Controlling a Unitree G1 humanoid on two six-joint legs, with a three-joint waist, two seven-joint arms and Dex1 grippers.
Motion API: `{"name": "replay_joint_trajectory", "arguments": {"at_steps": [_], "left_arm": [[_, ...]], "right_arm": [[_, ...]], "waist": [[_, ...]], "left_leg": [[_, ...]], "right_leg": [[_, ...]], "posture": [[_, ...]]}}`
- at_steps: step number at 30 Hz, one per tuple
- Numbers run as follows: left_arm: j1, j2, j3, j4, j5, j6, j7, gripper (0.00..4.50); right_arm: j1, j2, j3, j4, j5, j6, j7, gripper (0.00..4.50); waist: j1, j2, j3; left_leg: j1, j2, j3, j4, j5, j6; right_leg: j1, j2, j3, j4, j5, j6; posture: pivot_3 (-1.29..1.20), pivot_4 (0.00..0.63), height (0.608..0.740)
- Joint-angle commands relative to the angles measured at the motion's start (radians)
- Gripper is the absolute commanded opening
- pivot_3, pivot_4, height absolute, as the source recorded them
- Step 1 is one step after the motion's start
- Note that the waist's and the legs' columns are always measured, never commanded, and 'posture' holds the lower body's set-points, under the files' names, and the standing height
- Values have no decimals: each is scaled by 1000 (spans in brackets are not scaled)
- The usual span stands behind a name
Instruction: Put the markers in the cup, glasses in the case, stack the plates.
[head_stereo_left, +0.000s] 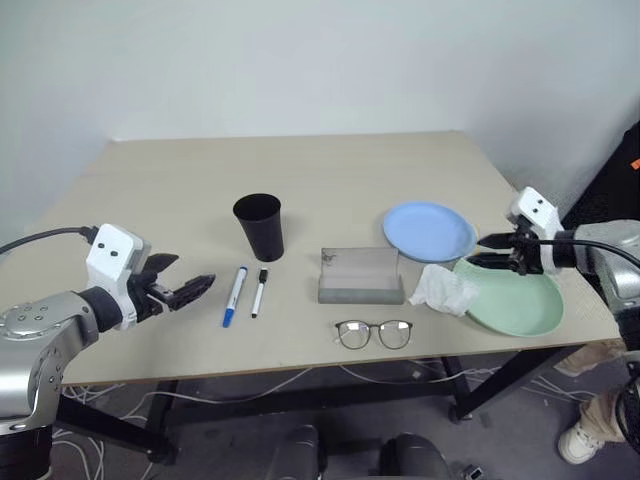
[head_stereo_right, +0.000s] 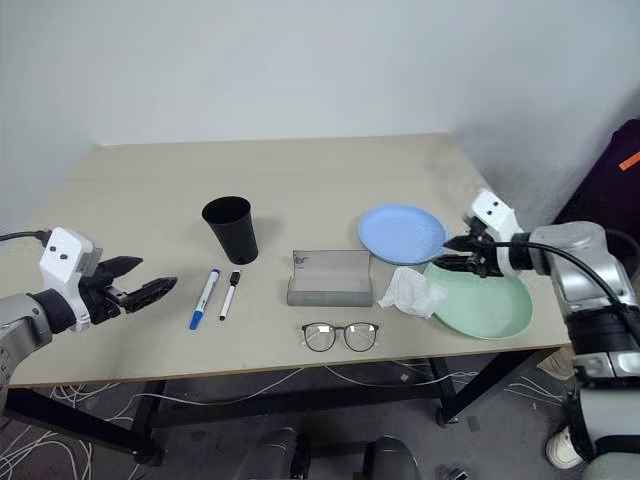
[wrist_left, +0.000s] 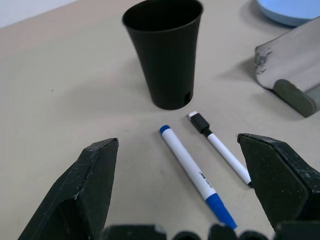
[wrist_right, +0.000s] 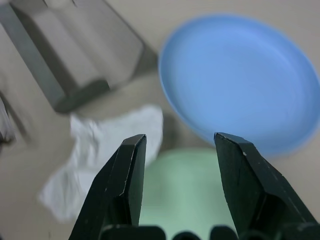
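Two markers lie side by side on the table, the blue-capped one (head_stereo_left: 235, 295) and the shorter black-capped one (head_stereo_left: 260, 292), just in front of the upright black cup (head_stereo_left: 260, 225). My left gripper (head_stereo_left: 190, 276) hovers open to their left, pointing at them, with nothing between its fingers. The grey case (head_stereo_left: 360, 275) sits mid-table, with the glasses (head_stereo_left: 373, 333) lying in front of it. The light blue plate (head_stereo_left: 428, 230) and the mint green plate (head_stereo_left: 515, 300) rest at the right. My right gripper (head_stereo_left: 490, 250) hangs open and empty over where the two plates meet.
A crumpled white tissue (head_stereo_left: 442, 290) lies against the green plate's left rim, between the case and the plates. The green plate sits close to the table's front right edge. A wall stands behind the table.
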Motion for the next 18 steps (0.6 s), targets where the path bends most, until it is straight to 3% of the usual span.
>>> {"name": "replay_joint_trajectory", "arguments": {"at_steps": [1, 9, 18], "left_arm": [[14, 10, 32, -52, -29, -22, -33, 4141], [97, 16, 69, -113, -86, -23, -96, 4141], [120, 30, 130, -119, -129, -88, -197, 4141]], "right_arm": [[8, -56, -76, 22, 8, 2, -26, 2354], [77, -124, -97, 110, -16, 35, -67, 2354], [38, -125, -88, 263, -54, 65, -147, 2354]], "waist": [[0, 0, 0], [0, 1, 0], [0, 1, 0]], "left_leg": [[0, 1, 0, 1, -1, 0], [0, 2, 2, 4, -4, 1], [1, 3, 4, 6, -4, 1]], "right_leg": [[0, 0, 0, 0, 0, 0], [0, -1, 0, 0, 0, 0], [0, -1, -1, 0, 0, 0]], "posture": [[0, 0, 696], [0, 0, 696], [0, 0, 696]]}}
